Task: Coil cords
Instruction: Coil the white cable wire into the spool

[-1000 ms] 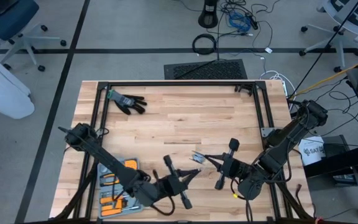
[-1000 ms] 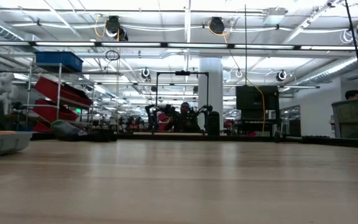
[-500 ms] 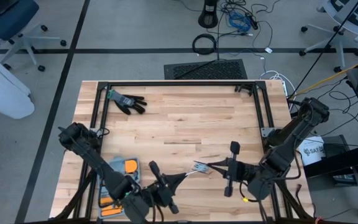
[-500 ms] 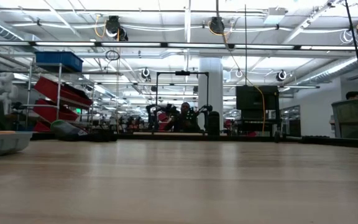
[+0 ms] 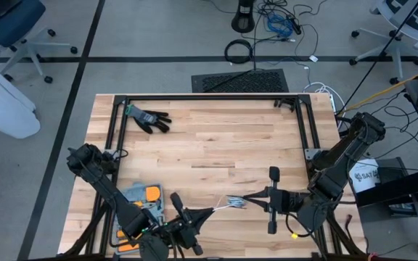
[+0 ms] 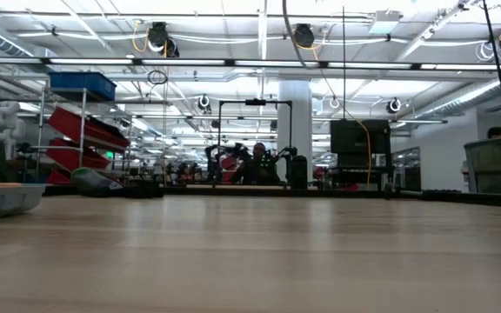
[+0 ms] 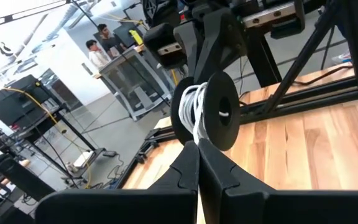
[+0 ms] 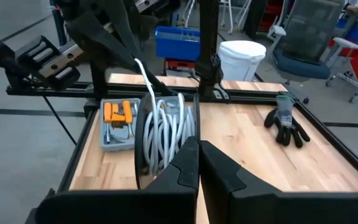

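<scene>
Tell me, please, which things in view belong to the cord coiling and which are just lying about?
In the job: white cord wound on a spool, right gripper shut on it, left gripper shut on the cord's loose end.

Lying about: black glove, grey tray of orange-handled tools.

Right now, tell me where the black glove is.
In the high view the black glove lies on the table's far left corner, just inside the black frame, far from both end effectors at the near edge.
</scene>
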